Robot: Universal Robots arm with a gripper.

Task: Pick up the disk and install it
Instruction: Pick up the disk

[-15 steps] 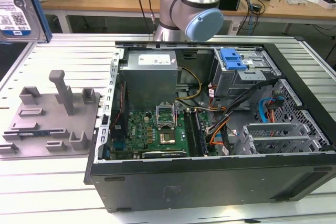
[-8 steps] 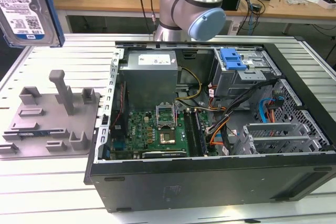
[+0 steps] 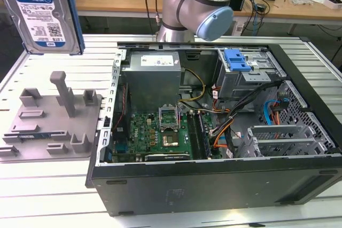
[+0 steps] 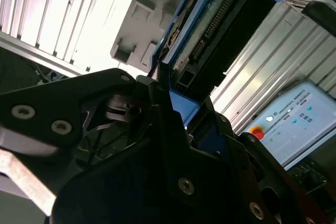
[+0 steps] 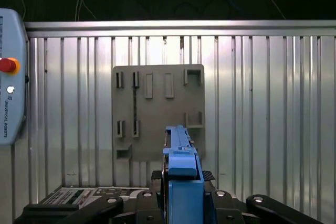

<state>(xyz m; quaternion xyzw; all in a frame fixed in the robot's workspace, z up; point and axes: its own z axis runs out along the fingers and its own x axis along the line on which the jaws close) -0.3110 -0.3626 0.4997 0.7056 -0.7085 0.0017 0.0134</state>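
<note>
The disk (image 3: 45, 12), silvery with a white-and-blue label and a blue carrier frame, hangs in the air at the exterior view's upper left, above the grey fixture plate (image 3: 51, 121). In the first wrist view the disk (image 5: 181, 150) stands edge-on between the black fingers of my gripper (image 5: 182, 182), which is shut on its blue frame. The second wrist view has the disk (image 4: 205, 30) close up, with its connector side showing, clamped by the gripper (image 4: 168, 90). The fixture plate (image 5: 157, 111) lies directly below.
An open computer case (image 3: 214, 132) lies on the slatted metal table at the exterior view's right, with a metal drive bay and blue latch (image 3: 236, 60) at its far corner. The arm's body (image 3: 197, 4) rises behind the case. A teach pendant (image 5: 10, 77) lies beside the fixture.
</note>
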